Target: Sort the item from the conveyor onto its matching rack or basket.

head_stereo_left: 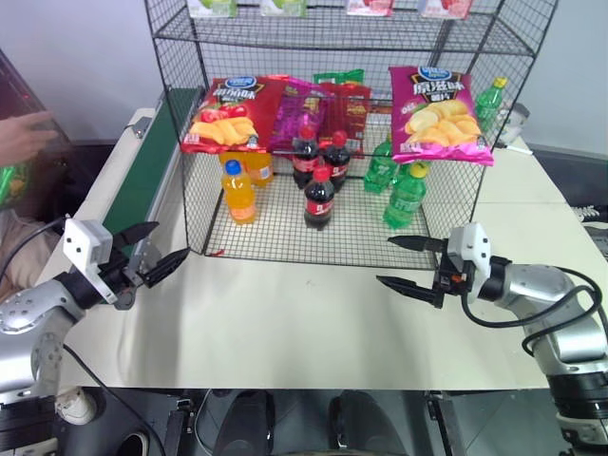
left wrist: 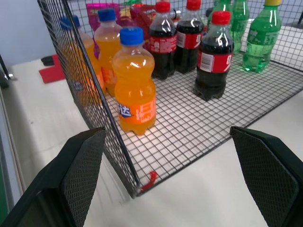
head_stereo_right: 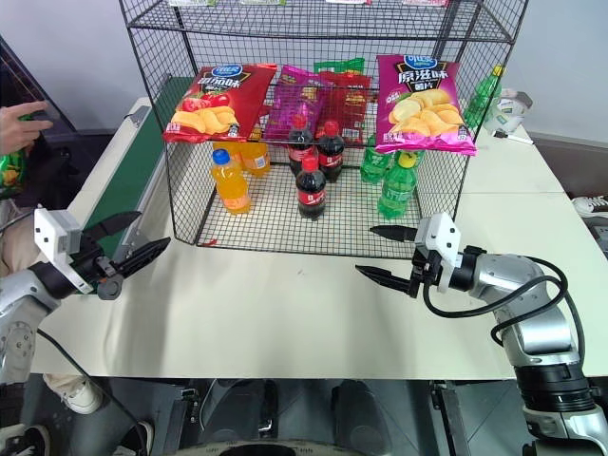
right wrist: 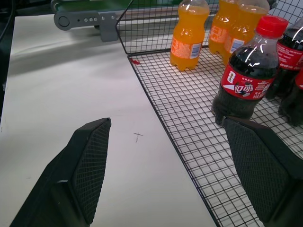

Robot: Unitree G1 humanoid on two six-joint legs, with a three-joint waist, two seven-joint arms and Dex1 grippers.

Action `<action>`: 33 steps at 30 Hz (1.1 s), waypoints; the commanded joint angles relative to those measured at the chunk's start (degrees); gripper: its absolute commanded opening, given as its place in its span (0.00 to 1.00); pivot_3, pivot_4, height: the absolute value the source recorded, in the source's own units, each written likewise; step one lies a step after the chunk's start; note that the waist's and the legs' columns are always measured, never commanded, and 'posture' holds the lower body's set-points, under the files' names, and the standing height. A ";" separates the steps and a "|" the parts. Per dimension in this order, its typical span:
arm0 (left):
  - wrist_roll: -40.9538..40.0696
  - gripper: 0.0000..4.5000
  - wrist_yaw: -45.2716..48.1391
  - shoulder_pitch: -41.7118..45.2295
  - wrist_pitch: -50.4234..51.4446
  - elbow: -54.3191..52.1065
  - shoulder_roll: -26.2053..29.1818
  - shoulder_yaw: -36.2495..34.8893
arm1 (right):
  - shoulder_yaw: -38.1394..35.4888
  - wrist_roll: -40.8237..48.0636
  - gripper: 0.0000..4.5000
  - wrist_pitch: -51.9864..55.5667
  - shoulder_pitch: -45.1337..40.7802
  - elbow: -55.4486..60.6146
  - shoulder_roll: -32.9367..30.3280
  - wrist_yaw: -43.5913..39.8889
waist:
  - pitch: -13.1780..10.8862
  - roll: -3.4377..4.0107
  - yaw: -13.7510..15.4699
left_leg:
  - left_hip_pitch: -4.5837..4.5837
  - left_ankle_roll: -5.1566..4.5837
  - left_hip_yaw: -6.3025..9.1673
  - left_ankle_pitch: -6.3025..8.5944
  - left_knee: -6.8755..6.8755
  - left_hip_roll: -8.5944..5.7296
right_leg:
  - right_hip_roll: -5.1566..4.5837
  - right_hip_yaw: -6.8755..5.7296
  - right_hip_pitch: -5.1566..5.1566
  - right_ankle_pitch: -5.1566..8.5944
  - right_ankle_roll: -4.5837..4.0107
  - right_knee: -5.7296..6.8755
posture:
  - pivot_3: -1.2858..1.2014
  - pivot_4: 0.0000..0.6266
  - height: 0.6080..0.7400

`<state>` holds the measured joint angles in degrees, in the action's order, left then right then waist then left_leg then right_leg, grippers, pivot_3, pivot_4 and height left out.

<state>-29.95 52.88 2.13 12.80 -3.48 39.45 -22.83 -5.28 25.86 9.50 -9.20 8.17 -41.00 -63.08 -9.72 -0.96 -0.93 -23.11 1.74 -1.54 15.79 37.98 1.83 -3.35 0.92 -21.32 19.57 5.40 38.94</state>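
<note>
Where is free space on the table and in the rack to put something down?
The white table is bare between the left gripper and right gripper, in front of the wire rack. The rack's bottom tier has free mesh in front of the cola bottles; further back it is crowded with bottles.

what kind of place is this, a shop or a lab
Most likely a lab mock-up of a shop: a black wire rack stocked with crisp bags and soda bottles stands on a white table beside a conveyor.

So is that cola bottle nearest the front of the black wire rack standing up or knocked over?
Upright. The dark cola bottle stands on its base on the black wire rack's bottom shelf, red cap on top.
</note>
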 commanded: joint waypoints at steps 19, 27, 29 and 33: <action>2.71 1.00 -0.38 0.23 -4.23 -1.05 0.72 0.42 | 0.17 -0.94 0.87 -2.18 -1.51 0.06 -0.06 -0.63 | 0.00 0.00 0.04 | 0.00 0.00 0.00 0.00 0.00 0.00 | 0.00 0.00 0.00 0.00 0.00 0.00 | 0.52 0.24 0.99; 4.19 1.00 -0.34 0.65 -6.49 0.00 1.02 0.58 | 0.33 -1.14 0.87 -2.18 -2.03 -0.35 0.12 -1.00 | 0.00 0.00 0.03 | 0.00 0.00 0.00 0.00 0.00 0.00 | 0.00 0.00 0.00 0.00 0.00 0.00 | 0.52 0.24 0.99; 4.48 1.00 -0.48 0.76 -6.75 0.17 0.97 0.70 | 0.61 -1.51 0.87 -2.52 -2.07 -0.34 0.33 -0.98 | 0.00 0.00 0.04 | 0.00 0.00 0.00 0.00 0.00 0.00 | 0.00 0.00 0.00 0.00 0.00 0.00 | 0.52 0.24 0.99; 4.77 1.00 0.04 0.49 -7.32 0.11 1.05 1.02 | 0.84 -1.74 0.87 -2.60 -2.33 -0.59 0.70 -0.95 | 0.00 0.00 0.00 | 0.00 0.00 0.00 0.00 0.00 0.00 | 0.00 0.00 0.00 0.00 0.00 0.00 | 0.52 0.24 0.99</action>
<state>-25.41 52.56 2.49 6.75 -2.60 39.45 -21.39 -4.39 23.78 7.95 -10.38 7.33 -40.71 -63.91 -9.72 -0.96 -0.93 -23.11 1.74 -1.54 15.79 37.98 1.83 -3.35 0.91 -21.32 19.57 5.40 38.94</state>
